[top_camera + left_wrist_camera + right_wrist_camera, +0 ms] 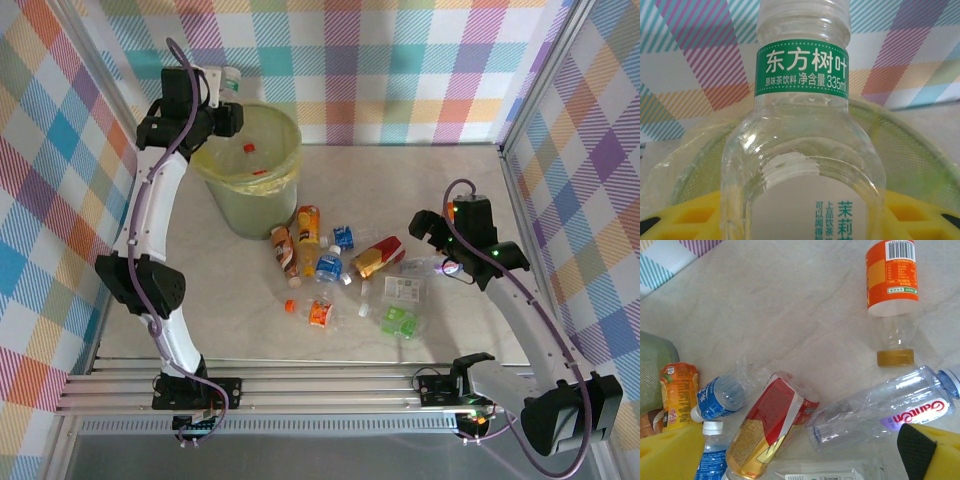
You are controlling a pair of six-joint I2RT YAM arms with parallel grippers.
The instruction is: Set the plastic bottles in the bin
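Observation:
My left gripper (226, 98) is shut on a clear plastic bottle (232, 78) with a green label (801, 67), held up over the far rim of the bin (250, 165). The bin's yellow-lined rim (900, 145) curves behind the bottle, and my yellow fingers (685, 216) flank its base. Red-capped pieces (250, 148) lie inside the bin. Several plastic bottles (330, 265) lie scattered on the table. My right gripper (428, 232) hovers open above them, empty, over a red-and-gold labelled bottle (772, 430) and a clear one (880, 410).
An orange-labelled bottle (891, 275), a blue-labelled one (722, 395) and an orange one (677, 395) lie around the right gripper's fingers (935, 450). An orange-capped bottle lies near the front. Checked walls (400, 60) enclose the table.

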